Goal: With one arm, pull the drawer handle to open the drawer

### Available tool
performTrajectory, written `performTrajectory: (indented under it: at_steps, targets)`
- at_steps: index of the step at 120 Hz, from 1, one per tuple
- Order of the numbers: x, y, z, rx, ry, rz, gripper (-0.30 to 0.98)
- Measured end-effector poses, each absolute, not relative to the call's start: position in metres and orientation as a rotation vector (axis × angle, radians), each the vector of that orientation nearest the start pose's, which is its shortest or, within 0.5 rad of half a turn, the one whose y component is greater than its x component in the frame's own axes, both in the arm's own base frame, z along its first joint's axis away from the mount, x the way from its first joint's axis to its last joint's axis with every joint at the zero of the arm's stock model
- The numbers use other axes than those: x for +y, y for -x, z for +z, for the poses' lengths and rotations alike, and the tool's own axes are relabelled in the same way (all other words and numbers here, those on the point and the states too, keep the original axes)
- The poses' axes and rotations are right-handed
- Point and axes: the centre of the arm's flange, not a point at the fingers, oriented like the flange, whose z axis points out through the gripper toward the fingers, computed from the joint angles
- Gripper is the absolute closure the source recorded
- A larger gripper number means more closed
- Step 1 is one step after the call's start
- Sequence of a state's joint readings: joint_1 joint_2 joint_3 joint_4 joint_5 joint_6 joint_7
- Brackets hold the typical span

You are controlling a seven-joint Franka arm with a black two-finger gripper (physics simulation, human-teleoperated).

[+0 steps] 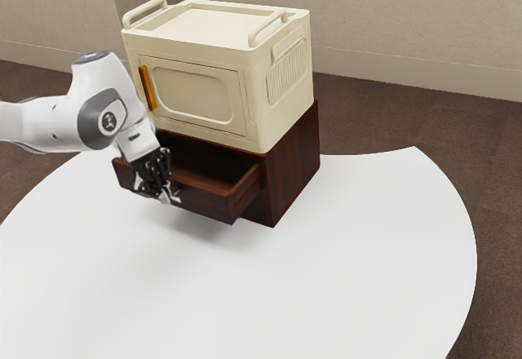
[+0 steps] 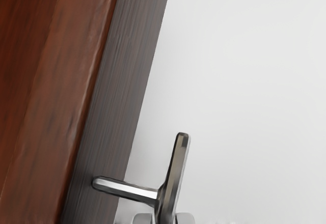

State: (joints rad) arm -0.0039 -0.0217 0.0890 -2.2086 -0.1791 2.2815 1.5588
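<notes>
Drawer handle (image 2: 175,168) is right where you want it: out on the front of the drawer (image 1: 204,201), with the fingers (image 2: 143,218) closed on its bar, one on each side, looks like a decent pinch. They've got it near one stretch of the bar, and its free end sticks out past them, so I'd keep the squeeze firm and not let the hand roll, or it could slip along the metal. The drawer itself is well out of the dark wooden cabinet (image 1: 295,167), you can see down into it, so I'd call this the late part of the pull. If you want more travel, go slow and straight out along the drawer's own line, level with the white surface (image 1: 326,277); tugging sideways or up might bind it. Don't yank either, imo, since there's a big cream box (image 1: 204,90) sitting on the cabinet and a hard jerk could shift the lot. Ease off once it's out far enough.
</notes>
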Motion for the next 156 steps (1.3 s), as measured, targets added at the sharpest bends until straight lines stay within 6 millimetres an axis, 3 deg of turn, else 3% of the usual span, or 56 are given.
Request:
performTrajectory:
  at_steps: [54,70,87,146,156]
  targets:
    - [0.044,-0.508,0.401,1.985,2.476,-0.261,0.67]
    - [0.064,-0.503,0.403,1.946,2.492,-0.221,0.64]
    - [0.067,-0.497,0.403,1.938,2.494,-0.192,0.65]
    - [0.066,-0.462,0.406,1.908,2.520,-0.194,0.63]
    - [0.067,-0.459,0.419,1.889,2.507,-0.231,0.57]
